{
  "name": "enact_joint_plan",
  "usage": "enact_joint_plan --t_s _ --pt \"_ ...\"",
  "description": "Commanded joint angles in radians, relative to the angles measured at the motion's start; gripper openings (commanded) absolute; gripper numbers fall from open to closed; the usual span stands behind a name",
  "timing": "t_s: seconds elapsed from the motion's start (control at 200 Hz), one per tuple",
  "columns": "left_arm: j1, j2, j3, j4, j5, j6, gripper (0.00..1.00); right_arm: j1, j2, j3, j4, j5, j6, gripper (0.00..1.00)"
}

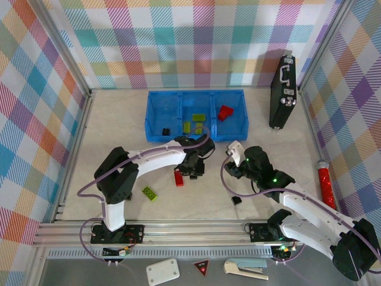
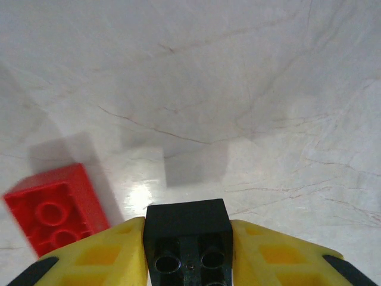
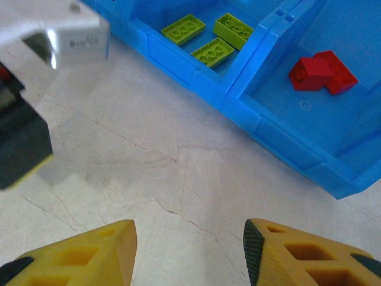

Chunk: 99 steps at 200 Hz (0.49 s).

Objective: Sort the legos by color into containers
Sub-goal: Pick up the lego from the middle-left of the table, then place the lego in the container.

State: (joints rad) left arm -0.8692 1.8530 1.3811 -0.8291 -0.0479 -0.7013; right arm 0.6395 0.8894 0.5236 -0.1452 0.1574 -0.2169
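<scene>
Near the table's [image 1: 113,128] front edge we see a lime-green studded plastic brick [image 1: 149,193]. To its right, a red studded brick [image 2: 53,214] lies beside our left gripper [image 2: 187,256], jaws clamped on a small black plastic cube [image 2: 187,221]. The long blue ribbed tray [image 1: 238,136] sits toward the far edge, and our right gripper [image 3: 190,247] hangs wide apart.
</scene>
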Motion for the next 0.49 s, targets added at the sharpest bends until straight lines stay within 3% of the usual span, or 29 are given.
enact_joint_plan --t_s 0.0,0.33,0.49 --pt "0.062 -0.063 0.048 -0.078 -0.038 0.082 0.36 -0.003 0.005 0.043 -0.02 0.001 0.017 0.52" --pt "0.294 -0.097 0.109 -0.105 -0.023 0.258 0.36 -0.003 0.004 0.096 -0.102 0.002 0.022 0.52" --pt "0.383 -0.036 0.21 -0.1 -0.017 0.353 0.36 -0.003 -0.006 0.119 -0.152 0.003 0.03 0.52"
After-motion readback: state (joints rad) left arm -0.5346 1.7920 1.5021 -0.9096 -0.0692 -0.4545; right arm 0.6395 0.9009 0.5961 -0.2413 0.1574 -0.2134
